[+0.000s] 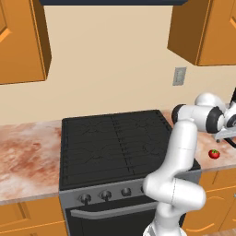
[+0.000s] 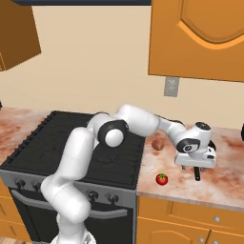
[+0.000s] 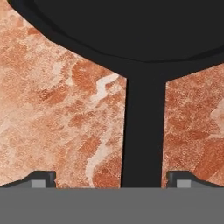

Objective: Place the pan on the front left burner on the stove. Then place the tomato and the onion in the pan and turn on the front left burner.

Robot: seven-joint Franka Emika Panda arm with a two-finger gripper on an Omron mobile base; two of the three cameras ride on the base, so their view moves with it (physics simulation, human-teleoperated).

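Black grates of the stove (image 1: 113, 143) stand bare at left; the front left burner (image 1: 90, 161) awaits the pan. Right of it on the marbled counter (image 3: 57, 109): onion (image 2: 158, 144) nearest the stove, tomato (image 2: 162, 179) near the front edge, then the pan (image 3: 131, 26) under the hand. Gripper (image 3: 111, 180) fully spread, holding nothing, fingertips either side of the pan handle (image 3: 143, 131).

Step in hand, as judged: grasp the handle. Shift right in the hand view to centre the handle, then descend straight, close near the pan body to limit droop.

Hard to see: pan body is mostly covered by the hand in the base views; height above the handle unclear.
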